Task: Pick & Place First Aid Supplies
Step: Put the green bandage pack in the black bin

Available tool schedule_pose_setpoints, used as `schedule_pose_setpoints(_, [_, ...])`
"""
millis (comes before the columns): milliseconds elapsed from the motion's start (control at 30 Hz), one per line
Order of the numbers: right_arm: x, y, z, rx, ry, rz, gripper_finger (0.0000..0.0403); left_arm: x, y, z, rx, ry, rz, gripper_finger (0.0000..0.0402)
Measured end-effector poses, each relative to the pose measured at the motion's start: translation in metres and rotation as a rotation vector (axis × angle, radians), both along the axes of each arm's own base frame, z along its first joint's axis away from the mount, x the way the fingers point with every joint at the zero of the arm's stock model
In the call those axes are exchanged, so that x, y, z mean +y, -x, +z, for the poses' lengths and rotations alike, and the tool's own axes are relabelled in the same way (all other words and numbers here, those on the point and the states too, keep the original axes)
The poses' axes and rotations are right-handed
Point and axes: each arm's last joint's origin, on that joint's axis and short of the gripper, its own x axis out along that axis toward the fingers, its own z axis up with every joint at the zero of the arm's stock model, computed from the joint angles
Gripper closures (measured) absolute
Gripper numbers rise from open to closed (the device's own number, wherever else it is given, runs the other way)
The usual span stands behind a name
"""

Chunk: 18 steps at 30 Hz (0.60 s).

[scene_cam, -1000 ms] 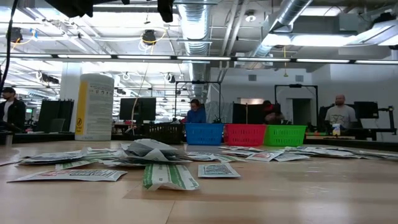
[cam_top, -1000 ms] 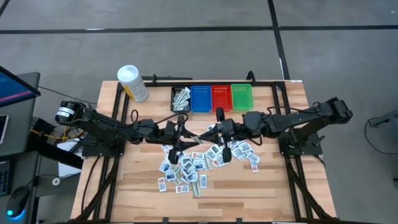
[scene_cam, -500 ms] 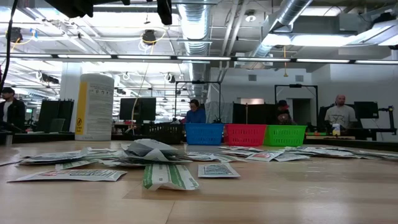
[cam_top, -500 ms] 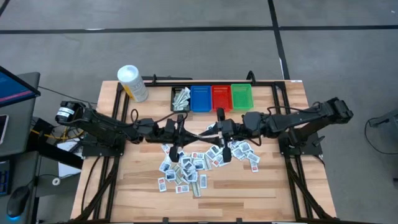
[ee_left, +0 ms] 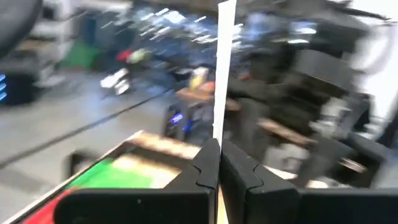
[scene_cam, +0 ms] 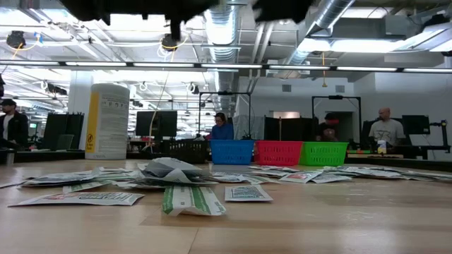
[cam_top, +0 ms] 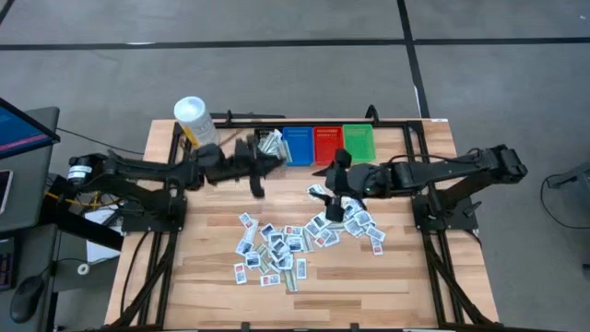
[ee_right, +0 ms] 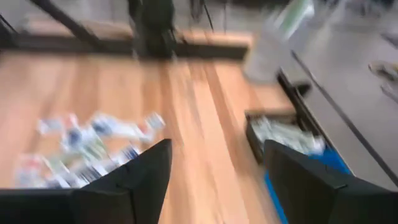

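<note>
The desk [cam_top: 406, 277] holds a row of bins at its far edge, and the black bin [cam_top: 268, 146] is the landmark here. The left hand [cam_top: 261, 164] has swung from the pile to just beside that bin, clamped narrow on one packet [ee_left: 224, 68], seemingly thin and white; a drop looks due. The right hand [cam_top: 334, 195], now wide and empty, hangs nearer the red bin. The remaining first aid supplies [cam_top: 295, 240] lie scattered well in front of the black bin.

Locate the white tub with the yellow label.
High view: the white tub stands at the table's far left corner, left of the black bin.
</note>
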Motion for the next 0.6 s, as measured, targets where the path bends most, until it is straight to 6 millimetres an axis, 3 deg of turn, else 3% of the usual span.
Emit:
schedule_pose_setpoints(200, [-0.023, 0.004, -0.023, 0.132, -0.007, -0.088, 0.0158, 0.07, 0.018, -0.017, 0.11, 0.189, 0.241, 0.0394])
schedule_pose_setpoints(367, [-0.038, 0.006, -0.041, 0.14, -0.025, -0.149, 0.0158, 0.12, 0.029, -0.041, 0.154, 0.385, 0.224, 0.0396])
schedule_pose_setpoints(467, [-0.046, 0.008, -0.053, 0.152, -0.044, -0.159, 0.0158, 0.14, 0.03, -0.064, 0.197, 0.536, 0.208, 0.0396])
schedule_pose_setpoints(600, [-0.053, 0.012, -0.065, 0.179, -0.084, -0.177, 0.0158, 0.152, 0.026, -0.091, 0.251, 0.664, 0.198, 0.0395])
